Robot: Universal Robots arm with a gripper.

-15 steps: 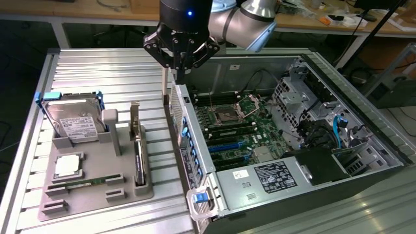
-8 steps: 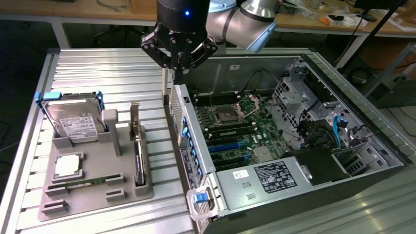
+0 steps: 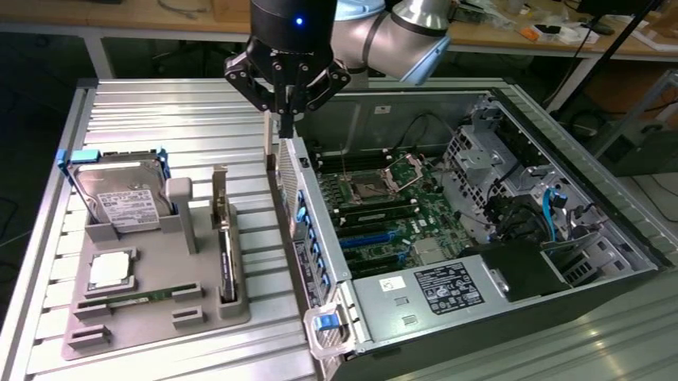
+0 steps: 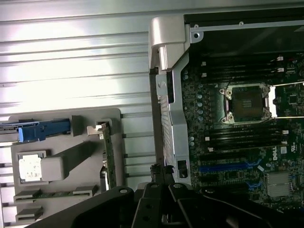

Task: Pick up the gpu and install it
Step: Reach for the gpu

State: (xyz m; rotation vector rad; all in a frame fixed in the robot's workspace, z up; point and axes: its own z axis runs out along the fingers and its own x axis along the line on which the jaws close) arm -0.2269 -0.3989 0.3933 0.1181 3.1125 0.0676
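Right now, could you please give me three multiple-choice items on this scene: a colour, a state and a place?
1. What colour are the hard drive's side rails? A) red B) blue C) yellow
2. How is the gripper? A) wide open B) shut, over the computer case's wall C) clamped on the hard drive
3. Where is the gpu? A) on edge in the grey tray B) inside the computer case C) in the gripper

1 B: blue rails frame the drive.
2 B: its fingers meet above the wall.
3 A: the card stands in the tray's slot.
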